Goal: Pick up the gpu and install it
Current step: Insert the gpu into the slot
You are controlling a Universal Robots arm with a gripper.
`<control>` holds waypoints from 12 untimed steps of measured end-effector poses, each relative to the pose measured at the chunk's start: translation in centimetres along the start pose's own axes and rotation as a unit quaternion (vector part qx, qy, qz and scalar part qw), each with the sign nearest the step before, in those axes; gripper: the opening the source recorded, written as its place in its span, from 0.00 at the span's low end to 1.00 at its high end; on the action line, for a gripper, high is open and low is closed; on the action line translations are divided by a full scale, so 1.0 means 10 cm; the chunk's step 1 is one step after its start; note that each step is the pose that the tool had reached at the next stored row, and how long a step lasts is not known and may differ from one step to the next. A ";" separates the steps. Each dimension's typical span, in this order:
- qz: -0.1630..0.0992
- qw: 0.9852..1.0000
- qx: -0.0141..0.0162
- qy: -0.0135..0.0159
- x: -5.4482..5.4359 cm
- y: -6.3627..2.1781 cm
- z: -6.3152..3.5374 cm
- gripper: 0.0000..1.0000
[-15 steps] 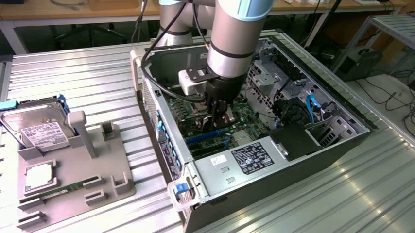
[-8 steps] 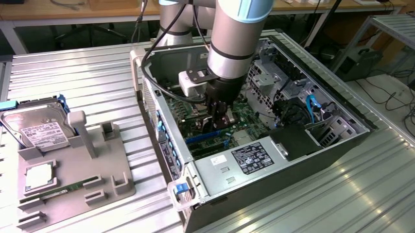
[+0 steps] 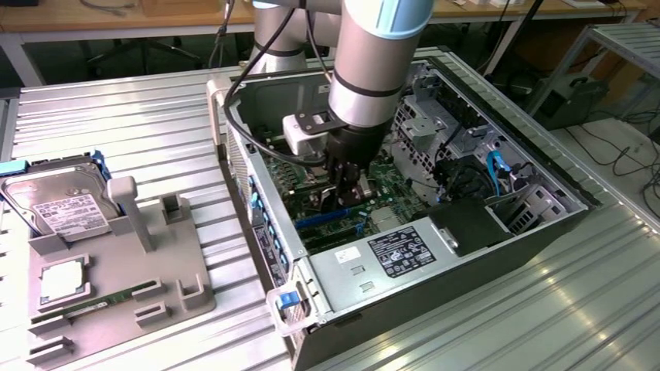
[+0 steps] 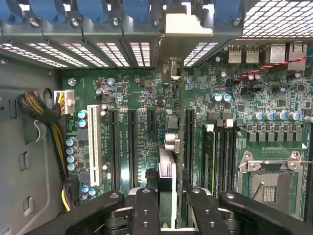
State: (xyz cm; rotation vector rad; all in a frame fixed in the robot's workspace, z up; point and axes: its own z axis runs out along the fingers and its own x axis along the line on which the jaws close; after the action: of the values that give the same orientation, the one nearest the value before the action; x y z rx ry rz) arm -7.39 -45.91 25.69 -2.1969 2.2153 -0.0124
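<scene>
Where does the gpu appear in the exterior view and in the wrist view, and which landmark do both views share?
Exterior view: the gpu is near the picture's middle, inside the open computer case, under the gripper.
Wrist view: the gpu is seen edge-on between the fingers, over the green motherboard.
Shared landmark: the blue clips along the case wall.

A ribbed metal tabletop [image 3: 124, 131] fills most of the frame. Along the top edge runs a wooden desk [image 3: 103, 19] with dark floor beneath. At upper right stands a metal frame [image 3: 619, 42], cables [image 3: 629, 158] trailing below.
</scene>
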 end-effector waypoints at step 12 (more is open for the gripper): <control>0.000 1.000 -0.001 0.000 0.02 0.012 0.029 0.27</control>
State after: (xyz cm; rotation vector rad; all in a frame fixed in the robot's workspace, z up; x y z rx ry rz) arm -7.50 -46.09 25.40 -2.1975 2.2160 -0.0111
